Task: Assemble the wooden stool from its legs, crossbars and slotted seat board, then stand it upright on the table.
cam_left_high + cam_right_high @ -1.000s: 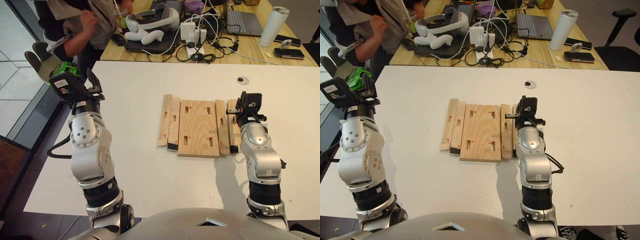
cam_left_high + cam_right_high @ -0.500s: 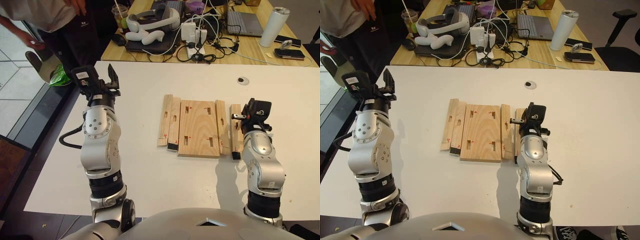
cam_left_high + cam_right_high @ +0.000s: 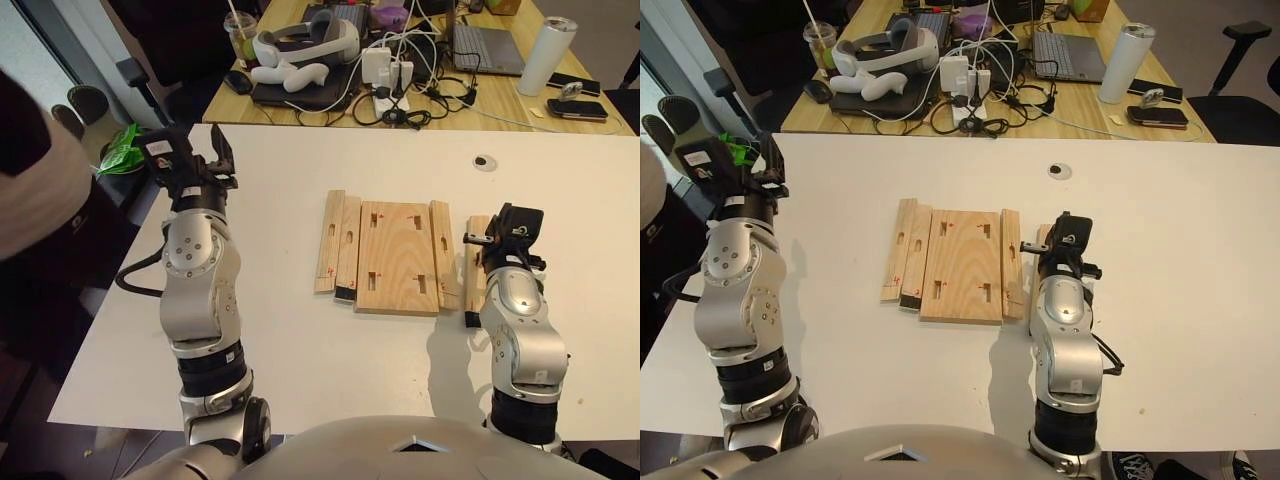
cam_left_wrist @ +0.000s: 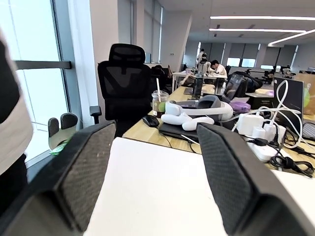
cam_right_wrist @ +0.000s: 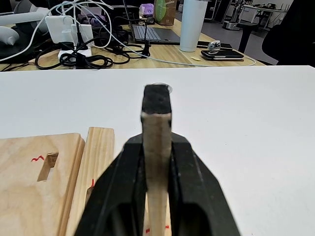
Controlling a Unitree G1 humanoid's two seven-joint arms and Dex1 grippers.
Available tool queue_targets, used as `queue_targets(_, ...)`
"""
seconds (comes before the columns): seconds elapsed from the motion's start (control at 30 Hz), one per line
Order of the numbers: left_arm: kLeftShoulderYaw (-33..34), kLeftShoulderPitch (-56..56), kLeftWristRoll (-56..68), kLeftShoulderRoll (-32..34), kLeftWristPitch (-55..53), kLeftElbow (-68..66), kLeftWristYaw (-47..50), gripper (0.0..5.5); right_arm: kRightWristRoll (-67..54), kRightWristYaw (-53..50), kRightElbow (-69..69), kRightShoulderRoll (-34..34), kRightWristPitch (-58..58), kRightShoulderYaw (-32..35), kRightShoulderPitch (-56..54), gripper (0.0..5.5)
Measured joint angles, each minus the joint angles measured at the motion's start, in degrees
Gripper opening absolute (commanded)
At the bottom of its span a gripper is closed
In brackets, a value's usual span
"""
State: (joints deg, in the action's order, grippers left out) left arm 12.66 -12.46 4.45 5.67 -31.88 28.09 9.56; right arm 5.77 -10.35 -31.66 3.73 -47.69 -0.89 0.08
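**Stool kit, unassembled: one part in the right gripper, left gripper idle**

Item 1. Slotted seat board (image 3: 397,257): lying flat at mid-table, four slots facing up, nothing fitted into them yet.

Item 2. Two slotted strips (image 3: 338,243): lying flat side by side, touching the board's left edge. Whether they are legs or crossbars cannot be told.

Item 3. Single strip (image 3: 443,253): lying flat against the board's right edge.

Item 4. Black-tipped wooden piece (image 5: 156,125), probably a leg: held upright just to the right of item 3. Whether it is resting on the table or lifted clear cannot be told.

Item 5. Right gripper (image 5: 156,145): clamping item 4 narrowly between both fingers, close behind the black tip.

Item 6. Left gripper (image 3: 190,165): hanging raised near the table's far left corner, pads (image 4: 88,172) spread wide and holding nothing, well apart from every part.

Item 7. White table (image 3: 280,330): bearing all parts, plus a small dark round disc (image 3: 486,161) farther back.

Hazards, as judged:
- The grip is sitting near one end, so the long free end may be swinging or pivoting in the fingers once lifted.
- Item 3 is lying very close; a sideways move may be knocking it or shifting the board.
- With the left gripper far off, nothing is bracing the board; pressing a part into a slot may be sliding it across the smooth top.
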Motion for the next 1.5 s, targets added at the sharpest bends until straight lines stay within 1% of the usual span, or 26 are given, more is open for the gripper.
queue_targets(0.13,0.6,1.0,-0.3,-1.2,0.0,0.6,1.1,3.04,0.1,0.9,0.0,-0.3,-1.6,-0.2,-0.8,0.37)
queue_targets(0.3,0.8,1.5,-0.4,-1.3,-0.1,1.5,1.3,3.04,0.2,1.1,-0.8,-0.1,-2.1,-0.9,-0.4,0.37)
queue_targets(0.47,0.5,3.0,-0.5,-2.0,-0.2,2.7,1.5,3.04,-0.5,3.7,-1.8,-0.9,-2.1,-0.6,0.5,0.37)
queue_targets(0.8,-0.4,3.0,-0.9,-3.1,-0.2,2.7,2.1,3.04,-1.0,5.3,2.8,-2.3,4.8,-0.7,1.2,0.37)
queue_targets(1.17,-0.5,3.0,-1.0,-3.4,-0.1,2.7,2.1,3.04,-2.5,9.5,0.9,-4.8,7.1,-0.1,4.5,0.37)
queue_targets(1.5,-0.6,3.0,-1.1,-3.6,-0.1,2.7,2.2,3.04,-1.9,8.4,1.6,-4.5,10.4,-0.8,5.6,0.37)
